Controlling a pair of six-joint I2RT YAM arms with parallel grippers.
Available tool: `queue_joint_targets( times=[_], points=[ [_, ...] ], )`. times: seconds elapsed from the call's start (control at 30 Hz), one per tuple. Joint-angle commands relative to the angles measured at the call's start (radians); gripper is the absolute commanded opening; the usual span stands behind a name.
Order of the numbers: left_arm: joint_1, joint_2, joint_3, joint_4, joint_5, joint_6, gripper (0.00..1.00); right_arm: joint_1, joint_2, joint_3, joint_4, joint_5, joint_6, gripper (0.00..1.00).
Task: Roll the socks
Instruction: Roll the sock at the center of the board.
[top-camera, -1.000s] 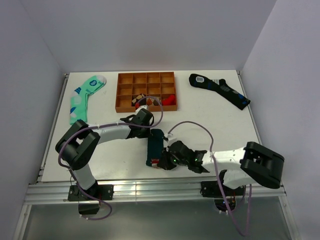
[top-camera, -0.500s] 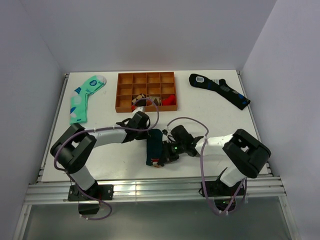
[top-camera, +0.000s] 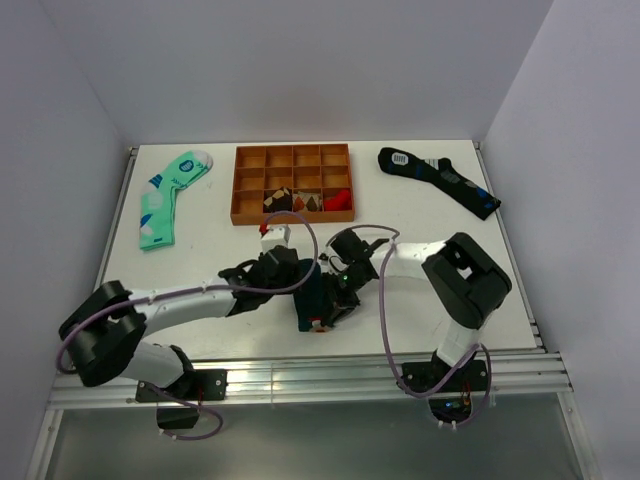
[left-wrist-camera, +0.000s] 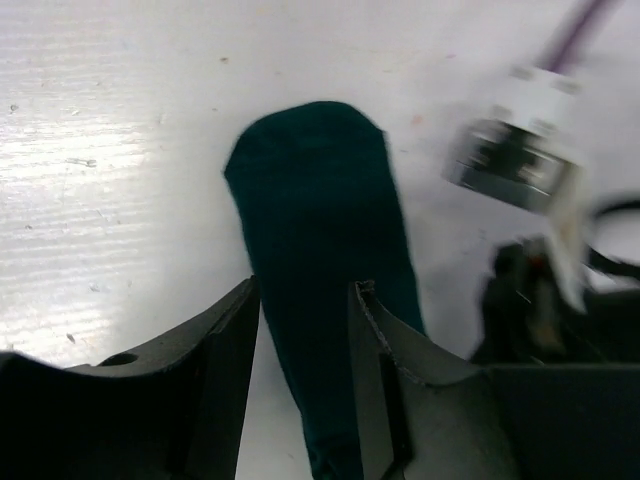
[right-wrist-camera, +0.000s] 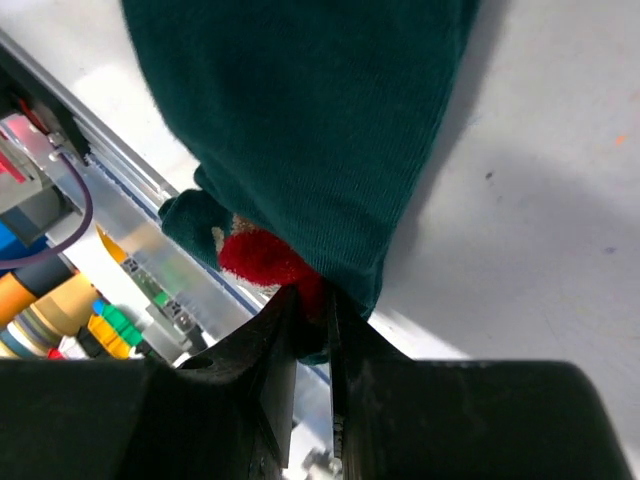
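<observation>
The dark teal-green socks (top-camera: 313, 298) lie near the table's front edge, and a small red figure (top-camera: 313, 323) shows at their near end. My left gripper (top-camera: 292, 278) is open at the socks' far-left side. In the left wrist view its fingers (left-wrist-camera: 305, 300) straddle the socks (left-wrist-camera: 310, 200), which lie flat on the white table. My right gripper (top-camera: 336, 300) is at the socks' right side. In the right wrist view it (right-wrist-camera: 312, 300) is shut on the socks' edge (right-wrist-camera: 300, 100), right by the red figure (right-wrist-camera: 255, 255).
An orange-brown compartment tray (top-camera: 237, 185) with small items stands at the back. A mint-green sock (top-camera: 165, 195) lies back left and a black sock (top-camera: 440, 178) back right. The aluminium rail (top-camera: 300, 375) runs along the front edge. It also shows under the socks' end in the right wrist view (right-wrist-camera: 130, 170).
The left arm has drawn back to the near left, and its gripper has risen and opened. The right arm has swung in from the near right, with its gripper at the socks' near end.
</observation>
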Motion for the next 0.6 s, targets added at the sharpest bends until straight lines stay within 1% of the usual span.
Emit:
queue_joint_targets(
  times=[0.0,0.07,0.1,0.13,0.17,0.2,0.33,0.4,0.5,0.53,0.57],
  points=[
    [-0.105,-0.124,-0.023,-0.01,-0.154,-0.004,0.47,-0.016,0.064,0.073,-0.208,0.071,-0.069,0.0],
    [-0.153,-0.179,-0.036,-0.037,-0.218,0.005,0.46,-0.019,0.09,0.118,-0.249,0.083,-0.092,0.0],
    [-0.205,-0.195,-0.039,-0.043,-0.242,0.018,0.45,-0.019,0.115,0.129,-0.278,0.084,-0.097,0.0],
    [-0.233,-0.207,-0.043,-0.059,-0.262,0.024,0.45,-0.02,0.126,0.141,-0.289,0.086,-0.101,0.0],
    [-0.262,-0.221,-0.043,-0.073,-0.317,0.022,0.45,-0.02,0.138,0.161,-0.311,0.086,-0.105,0.0],
    [-0.317,-0.223,-0.045,-0.085,-0.344,0.016,0.44,-0.02,0.147,0.17,-0.321,0.084,-0.109,0.0],
    [-0.428,-0.194,-0.051,-0.126,-0.473,-0.005,0.45,-0.019,0.195,0.218,-0.39,0.112,-0.146,0.0],
    [-0.474,-0.163,-0.055,-0.116,-0.487,0.002,0.47,-0.019,0.213,0.245,-0.435,0.133,-0.154,0.0],
    [-0.506,-0.123,-0.046,-0.103,-0.481,0.027,0.49,-0.02,0.238,0.27,-0.456,0.127,-0.152,0.0],
    [-0.514,-0.115,-0.036,-0.096,-0.482,0.045,0.58,-0.02,0.244,0.276,-0.463,0.129,-0.154,0.0],
    [-0.526,-0.099,-0.026,-0.096,-0.487,0.062,0.59,-0.02,0.261,0.287,-0.478,0.132,-0.155,0.0]
  ],
)
